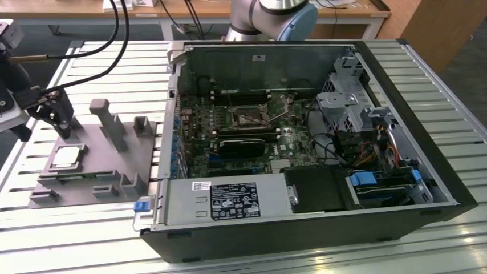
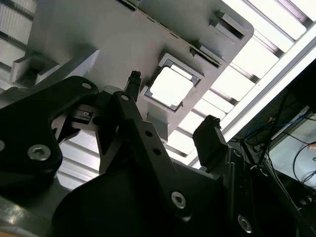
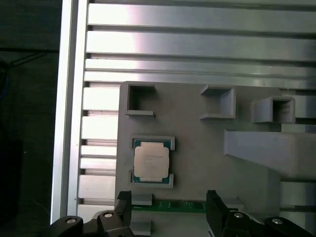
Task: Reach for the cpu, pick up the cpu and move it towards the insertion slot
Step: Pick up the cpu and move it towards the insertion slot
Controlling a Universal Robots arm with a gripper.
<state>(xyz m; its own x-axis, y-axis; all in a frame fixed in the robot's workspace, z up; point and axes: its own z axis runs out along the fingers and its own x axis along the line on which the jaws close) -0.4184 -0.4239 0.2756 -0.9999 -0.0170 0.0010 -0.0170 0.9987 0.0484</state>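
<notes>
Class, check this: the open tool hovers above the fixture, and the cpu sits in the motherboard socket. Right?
No. The cpu lies on the fixture, not in the socket, as the first wrist view shows; the open tool does hover above it.

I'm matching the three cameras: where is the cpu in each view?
Exterior view: cpu at the exterior view's left, on the fixture.
First wrist view: cpu in its framed pocket on the fixture.
Second wrist view: cpu in the same pocket.
Shared landmark: the fixture.
</notes>
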